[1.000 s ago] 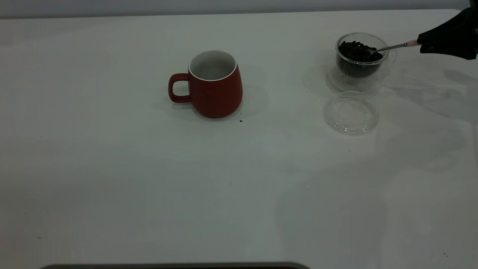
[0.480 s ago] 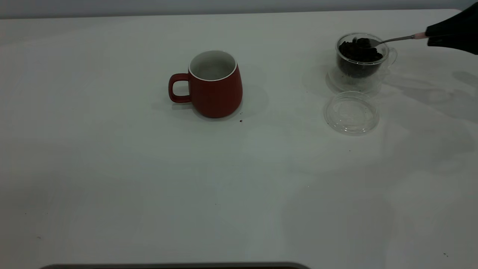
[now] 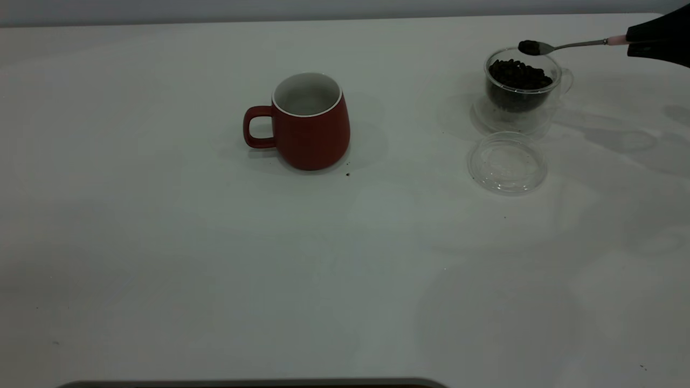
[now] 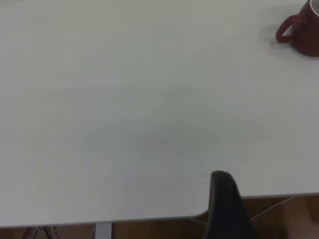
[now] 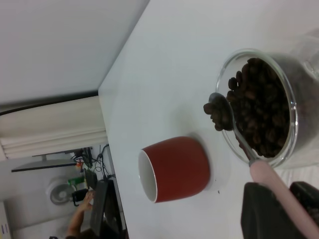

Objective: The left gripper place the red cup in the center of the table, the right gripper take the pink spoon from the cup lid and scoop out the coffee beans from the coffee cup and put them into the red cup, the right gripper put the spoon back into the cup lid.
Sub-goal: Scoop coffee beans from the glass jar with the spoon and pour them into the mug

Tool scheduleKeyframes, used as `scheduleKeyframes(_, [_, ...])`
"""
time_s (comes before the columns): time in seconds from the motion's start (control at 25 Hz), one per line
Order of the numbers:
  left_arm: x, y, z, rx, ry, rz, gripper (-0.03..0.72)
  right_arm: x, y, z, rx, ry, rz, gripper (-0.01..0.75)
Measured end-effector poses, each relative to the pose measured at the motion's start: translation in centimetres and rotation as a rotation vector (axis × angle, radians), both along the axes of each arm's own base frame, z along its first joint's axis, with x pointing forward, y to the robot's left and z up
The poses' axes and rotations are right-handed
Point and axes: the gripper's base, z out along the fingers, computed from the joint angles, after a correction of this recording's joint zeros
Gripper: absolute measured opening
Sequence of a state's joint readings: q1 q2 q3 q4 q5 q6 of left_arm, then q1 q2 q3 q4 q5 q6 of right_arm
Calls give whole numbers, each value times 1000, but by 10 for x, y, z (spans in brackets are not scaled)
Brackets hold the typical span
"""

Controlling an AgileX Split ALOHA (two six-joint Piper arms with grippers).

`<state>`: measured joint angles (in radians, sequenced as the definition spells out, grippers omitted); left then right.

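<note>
Red cup (image 3: 307,121) sits mid-table, handle at 9 o'clock. Over at 3 o'clock, the right gripper (image 3: 655,40) clamps the spoon (image 3: 566,46), its beans held above the coffee cup (image 3: 520,86); lid (image 3: 506,163) just in front, nothing between. Left wrist: left gripper (image 4: 227,206) at the table's edge, open. Right wrist: beans (image 5: 215,114) heaped in the bowl.

The spoon (image 3: 566,46), earlier dipped in the glass cup (image 3: 520,86), now sits above its rim loaded with beans, the right gripper (image 3: 644,42) higher.
</note>
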<state>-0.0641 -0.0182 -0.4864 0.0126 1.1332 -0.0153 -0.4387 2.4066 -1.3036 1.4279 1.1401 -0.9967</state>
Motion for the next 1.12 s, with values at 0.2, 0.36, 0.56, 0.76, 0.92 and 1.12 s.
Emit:
scheduleKeyframes(0.2, [0,0,0,0,0,0,505,1,-1,1,11,-5,-21,100])
scheduleKeyframes(0.36, [0,0,0,0,0,0,505,2,-1,1,12,-6,-22,100])
scheduleKeyframes(0.56, [0,0,0,1,0,-1,505,6,13,2,23,-10,-5,100])
scheduleKeyframes(0.76, [0,0,0,1,0,-1,505,13,41,3,40,-16,37,100])
scheduleKeyframes(0.92, [0,0,0,1,0,-1,505,18,68,5,53,-20,83,100])
scheduleKeyframes(1.12, [0,0,0,1,0,-1,505,22,105,12,67,-36,146,100])
